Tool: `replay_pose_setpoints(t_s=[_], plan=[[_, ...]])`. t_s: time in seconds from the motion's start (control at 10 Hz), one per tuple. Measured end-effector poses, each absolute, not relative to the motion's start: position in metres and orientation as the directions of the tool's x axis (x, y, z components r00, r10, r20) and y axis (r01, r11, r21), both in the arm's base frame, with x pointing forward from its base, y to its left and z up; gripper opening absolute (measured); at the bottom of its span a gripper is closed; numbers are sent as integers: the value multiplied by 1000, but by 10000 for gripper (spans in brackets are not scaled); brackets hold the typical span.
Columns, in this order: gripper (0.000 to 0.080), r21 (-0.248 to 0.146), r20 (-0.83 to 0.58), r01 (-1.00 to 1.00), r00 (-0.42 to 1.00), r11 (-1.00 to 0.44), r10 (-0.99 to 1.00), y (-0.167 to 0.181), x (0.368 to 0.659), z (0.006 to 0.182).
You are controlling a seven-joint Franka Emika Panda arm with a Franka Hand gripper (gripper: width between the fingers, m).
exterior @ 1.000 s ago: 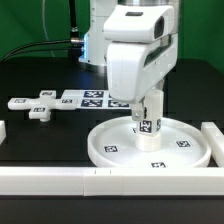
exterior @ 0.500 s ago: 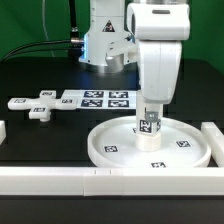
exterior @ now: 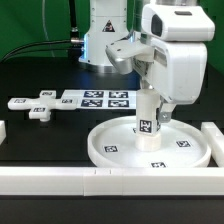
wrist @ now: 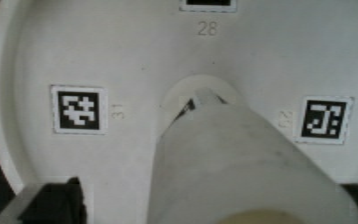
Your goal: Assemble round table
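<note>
The round table's large white disc (exterior: 104,150) lies flat at the exterior view's right, its raised rim and small tags showing. The tagged white cylindrical post (exterior: 148,126) stands upright on the central hub. My gripper (exterior: 150,98) comes down from above and is open around the post's upper part. In the wrist view the post (wrist: 229,160) stands in the space between the dark fingers (wrist: 48,200), with the gripper (wrist: 208,208) around it. It points down to the hub (wrist: 201,86) on the disc (wrist: 87,40), and a tag sits on each side of it.
The marker board (exterior: 95,99) lies behind the disc. Small white tagged parts (exterior: 30,107) lie at the exterior view's left. White border rails run along the front (exterior: 60,180) and the right (exterior: 213,135). The arm's base (exterior: 105,40) stands at the back.
My wrist has turned about the post's axis and the arm's body has swung toward the exterior view's right. The post stays upright on the hub and the disc has not moved.
</note>
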State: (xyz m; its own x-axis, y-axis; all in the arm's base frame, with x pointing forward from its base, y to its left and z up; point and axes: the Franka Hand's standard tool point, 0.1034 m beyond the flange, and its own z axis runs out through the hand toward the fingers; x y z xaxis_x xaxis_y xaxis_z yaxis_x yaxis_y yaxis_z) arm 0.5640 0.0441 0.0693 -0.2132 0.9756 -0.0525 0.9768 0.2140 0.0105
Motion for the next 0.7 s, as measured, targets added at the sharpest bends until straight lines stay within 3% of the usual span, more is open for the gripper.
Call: replay_pose_setpoints(t_s=[0.3, 0.5, 0.7], plan=[[649, -3, -68, 936, -351, 351, 934, 38, 564, 68], [405, -3, -68, 939, -345, 345, 936, 37, 564, 67], [407, -4, -68, 939, -344, 344, 937, 36, 564, 67]])
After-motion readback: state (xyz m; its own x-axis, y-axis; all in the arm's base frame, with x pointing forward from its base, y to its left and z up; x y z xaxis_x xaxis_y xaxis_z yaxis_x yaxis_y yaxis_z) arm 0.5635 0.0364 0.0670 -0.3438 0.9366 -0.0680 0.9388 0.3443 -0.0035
